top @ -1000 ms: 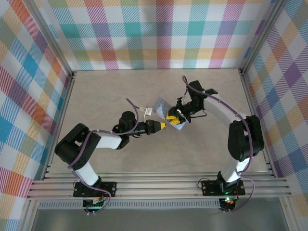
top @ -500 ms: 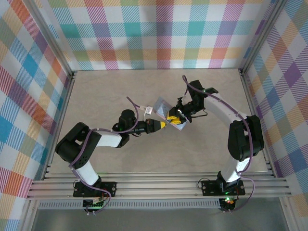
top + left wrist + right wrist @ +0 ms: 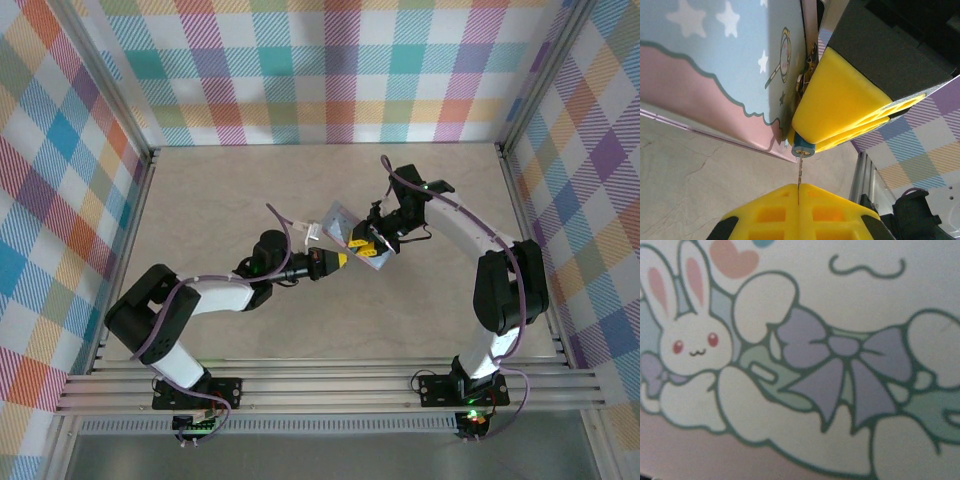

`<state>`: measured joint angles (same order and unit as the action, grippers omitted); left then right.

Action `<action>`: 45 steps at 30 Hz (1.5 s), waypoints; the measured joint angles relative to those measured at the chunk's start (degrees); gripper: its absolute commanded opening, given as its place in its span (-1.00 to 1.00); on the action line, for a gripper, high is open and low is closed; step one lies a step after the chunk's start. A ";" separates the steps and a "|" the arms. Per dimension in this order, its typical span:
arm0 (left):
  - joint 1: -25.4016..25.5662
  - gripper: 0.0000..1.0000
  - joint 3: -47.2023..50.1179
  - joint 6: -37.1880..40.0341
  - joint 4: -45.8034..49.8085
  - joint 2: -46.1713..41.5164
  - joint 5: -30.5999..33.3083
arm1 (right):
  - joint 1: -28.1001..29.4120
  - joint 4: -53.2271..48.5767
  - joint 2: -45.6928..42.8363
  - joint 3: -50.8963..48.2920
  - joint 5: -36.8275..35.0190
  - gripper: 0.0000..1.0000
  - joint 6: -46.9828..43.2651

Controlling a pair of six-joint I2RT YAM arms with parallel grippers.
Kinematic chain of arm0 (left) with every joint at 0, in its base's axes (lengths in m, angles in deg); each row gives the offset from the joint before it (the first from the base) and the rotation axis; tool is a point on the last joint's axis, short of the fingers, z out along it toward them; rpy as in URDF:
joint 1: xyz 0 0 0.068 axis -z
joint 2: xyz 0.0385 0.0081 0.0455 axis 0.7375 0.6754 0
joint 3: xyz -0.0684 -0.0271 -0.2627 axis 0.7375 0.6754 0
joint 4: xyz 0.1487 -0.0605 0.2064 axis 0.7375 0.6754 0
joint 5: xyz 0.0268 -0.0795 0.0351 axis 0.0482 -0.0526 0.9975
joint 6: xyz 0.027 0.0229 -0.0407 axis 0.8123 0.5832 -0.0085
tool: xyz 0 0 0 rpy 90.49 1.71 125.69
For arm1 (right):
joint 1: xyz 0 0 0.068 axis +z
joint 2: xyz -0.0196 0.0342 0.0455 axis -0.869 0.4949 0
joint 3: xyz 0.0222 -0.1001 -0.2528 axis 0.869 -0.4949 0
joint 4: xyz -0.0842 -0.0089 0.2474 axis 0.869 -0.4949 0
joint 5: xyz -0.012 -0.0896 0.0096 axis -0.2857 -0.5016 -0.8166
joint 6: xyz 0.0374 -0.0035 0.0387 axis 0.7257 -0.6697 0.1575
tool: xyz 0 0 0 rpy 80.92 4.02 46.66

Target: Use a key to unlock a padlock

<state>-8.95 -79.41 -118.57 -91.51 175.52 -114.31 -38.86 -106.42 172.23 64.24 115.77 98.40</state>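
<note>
In the left wrist view the tiny blue padlock (image 3: 802,146) pokes out from between the yellow fingers (image 3: 840,102) of my right gripper, keyhole end facing me. A thin metal key (image 3: 799,170) runs from that end down into my left gripper (image 3: 798,186), which is shut on the key's head. In the top view the left gripper (image 3: 338,260) and the right gripper (image 3: 363,246) meet tip to tip at the table's middle. The padlock hangs at the edge of a pale blue cartoon tin (image 3: 338,222).
The tin (image 3: 710,65) stands tilted close beside both grippers, and its rabbit and bow picture (image 3: 805,365) lies right before the right wrist camera. Beige table (image 3: 230,190) spreads around, bounded by metal rails (image 3: 330,385) and plaid walls (image 3: 300,70).
The left arm has kept its gripper nearly in place, its elbow dropping lower. The right arm and the tin have hardly moved.
</note>
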 measured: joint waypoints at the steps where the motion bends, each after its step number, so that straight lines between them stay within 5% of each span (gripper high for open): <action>1: 0.17 -1.00 0.00 0.33 0.52 -0.35 0.68 | 0.00 0.02 0.02 0.00 0.02 -1.00 0.02; 15: 0.79 -1.00 -1.53 3.72 7.39 -3.52 4.74 | -0.04 0.11 0.02 -0.02 0.83 -1.00 0.00; 28: -0.50 -1.00 -2.78 -8.17 0.00 4.02 1.11 | -0.83 3.50 0.00 -1.97 -1.16 -1.00 1.53; 45: 0.39 -1.00 -3.02 -8.94 1.11 3.19 3.69 | -0.83 3.74 -0.66 -2.08 -2.58 -1.00 1.75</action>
<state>-8.55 -82.43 -127.51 -90.39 178.71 -110.62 -39.69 -102.68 171.58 62.16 113.19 100.15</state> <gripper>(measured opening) 0.047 0.243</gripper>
